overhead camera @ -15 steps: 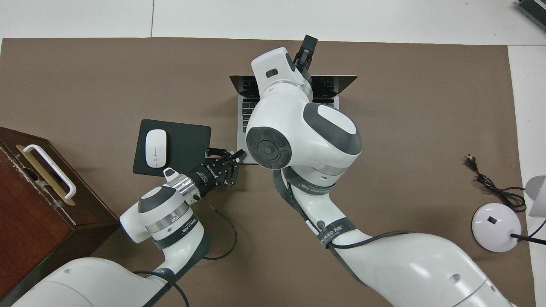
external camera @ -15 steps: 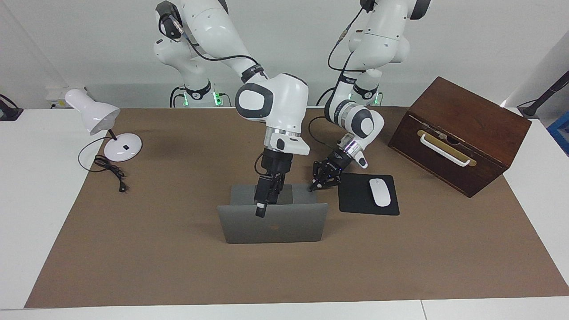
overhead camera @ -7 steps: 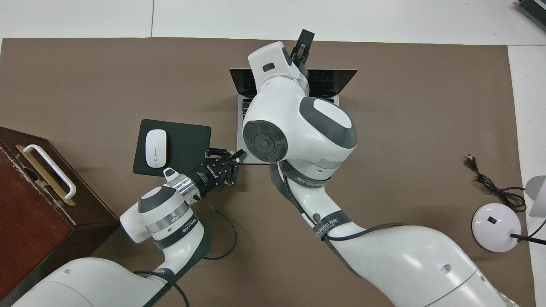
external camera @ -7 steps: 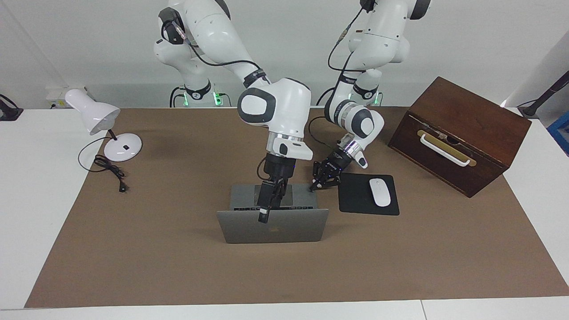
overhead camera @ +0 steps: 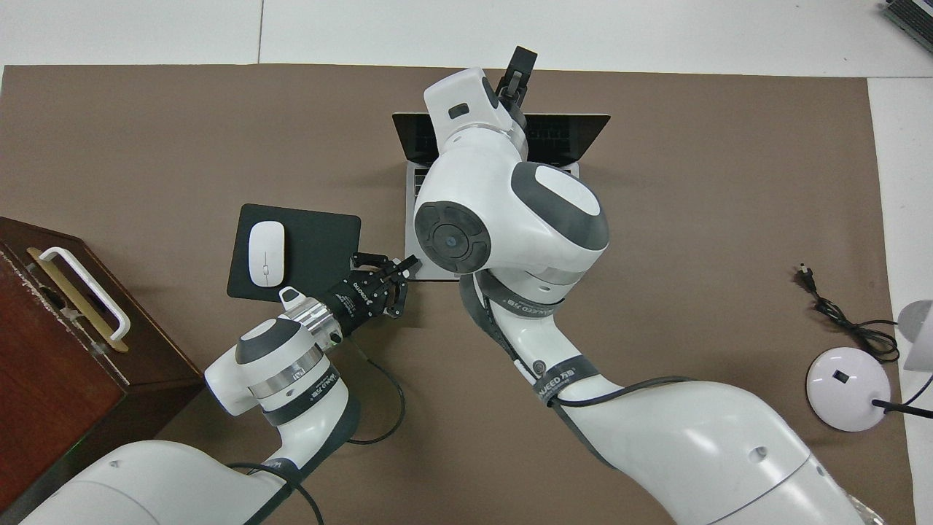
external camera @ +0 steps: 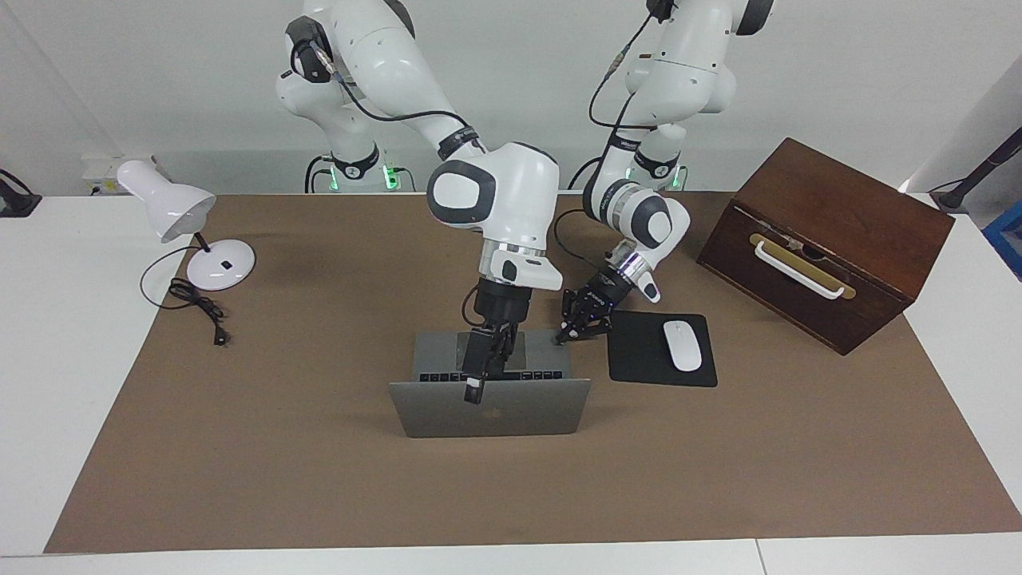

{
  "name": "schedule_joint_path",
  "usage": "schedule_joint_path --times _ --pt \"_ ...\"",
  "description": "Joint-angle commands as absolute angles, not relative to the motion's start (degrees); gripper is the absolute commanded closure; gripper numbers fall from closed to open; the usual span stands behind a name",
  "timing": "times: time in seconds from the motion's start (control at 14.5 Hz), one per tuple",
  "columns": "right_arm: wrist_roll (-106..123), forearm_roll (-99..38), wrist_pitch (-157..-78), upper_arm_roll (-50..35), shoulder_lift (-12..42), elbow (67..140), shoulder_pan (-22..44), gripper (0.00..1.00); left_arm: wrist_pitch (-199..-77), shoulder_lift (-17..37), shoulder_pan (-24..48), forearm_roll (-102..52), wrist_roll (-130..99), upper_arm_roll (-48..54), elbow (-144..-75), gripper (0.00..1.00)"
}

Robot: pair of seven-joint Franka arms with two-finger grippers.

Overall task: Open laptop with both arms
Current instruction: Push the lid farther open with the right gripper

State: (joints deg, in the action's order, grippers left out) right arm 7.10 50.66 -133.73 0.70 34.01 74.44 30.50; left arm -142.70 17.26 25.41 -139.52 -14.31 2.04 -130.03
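Observation:
The silver-grey laptop (external camera: 527,411) stands open in the middle of the brown mat, its lid tilted away from the robots, with the dark keys (overhead camera: 565,138) showing. My right gripper (external camera: 483,379) is at the middle of the lid's top edge, open. One finger (external camera: 473,390) hangs down the lid's outer face over the logo, and in the overhead view the right gripper (overhead camera: 514,80) pokes out past the lid. My left gripper (external camera: 563,337) is shut, its tip resting on the base's corner nearest the robots, beside the mouse pad. In the overhead view the left gripper (overhead camera: 407,267) sits at that same corner.
A black mouse pad (external camera: 639,363) with a white mouse (external camera: 683,345) lies beside the laptop toward the left arm's end. A dark wooden box (external camera: 822,231) with a white handle stands at that end. A white lamp (external camera: 172,208) and its cable (external camera: 200,307) are at the right arm's end.
The lid has swung a little further open, away from the robots, and my right gripper went with its top edge. More of the keyboard shows. My left gripper has stayed put.

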Motion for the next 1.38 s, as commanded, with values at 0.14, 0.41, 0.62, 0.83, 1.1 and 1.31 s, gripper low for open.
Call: schedule_joint_path --times 0.14,0.41,0.62,0.83,1.1,1.31 --pt "8.6 51.3 -133.3 0.9 38.2 68.4 29.9 0.0 -142.8 20.9 24.9 -140.6 -12.2 2.5 -128.7 1.0" --pt "8.8 50.5 -132.4 0.6 38.1 68.4 29.7 0.0 -142.9 20.9 24.9 -140.6 -12.1 2.5 -128.7 1.0" --pt "8.9 42.2 -127.6 0.4 35.7 70.8 27.8 0.0 -142.9 20.9 24.9 -140.7 -12.1 2.5 -128.7 1.0" --pt "9.7 39.7 -124.1 0.2 32.3 73.7 27.2 0.0 -142.9 20.9 24.9 -140.6 -12.1 2.5 -128.6 1.0" --pt "12.0 34.5 -118.1 0.2 29.7 73.7 27.3 0.0 -142.7 20.8 24.7 -140.2 -12.1 2.4 -128.5 1.0" --pt "12.1 30.9 -114.7 0.2 28.2 73.7 27.2 0.0 -145.0 20.1 24.4 -136.3 -12.1 2.4 -127.4 1.0"
